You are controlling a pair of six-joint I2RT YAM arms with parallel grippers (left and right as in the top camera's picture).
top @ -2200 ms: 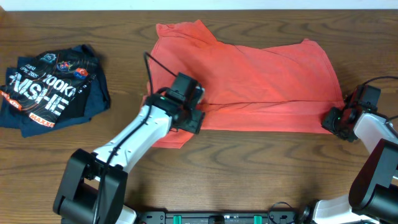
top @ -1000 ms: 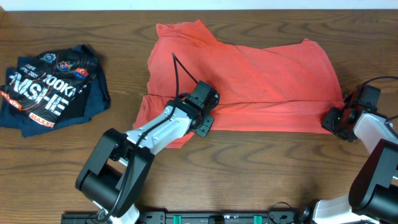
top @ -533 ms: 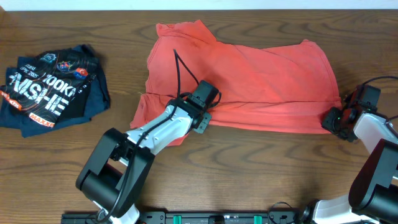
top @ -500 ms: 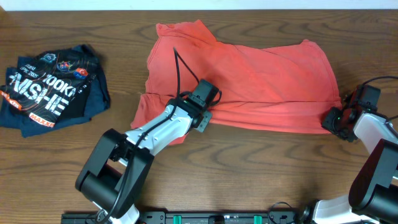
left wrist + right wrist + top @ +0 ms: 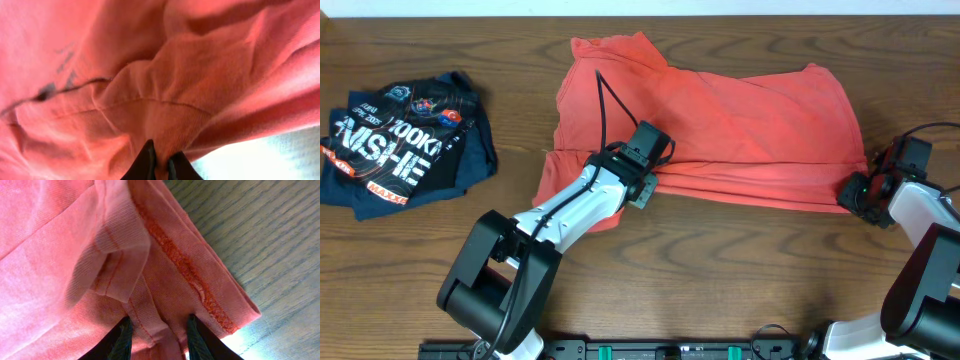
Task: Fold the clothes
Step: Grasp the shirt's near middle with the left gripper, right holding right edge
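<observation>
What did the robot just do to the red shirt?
The left claw slid right along the near edge of the shirt, pinched shut on it, and tugged that edge a little toward the far side. The right claw stayed part open at the shirt's corner. The dark clothes stayed put.

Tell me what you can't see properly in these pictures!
- Print on the red T-shirt: left wrist view shows only a few dark marks; folded cloth covers the rest.
- Fingers of the left hand: overhead, its own arm hides them; the wrist view's bottom edge cuts them off.
- The right hand: overhead, too small and dark.
- Lettering on the dark garment: overhead, crumples hide part.
</observation>
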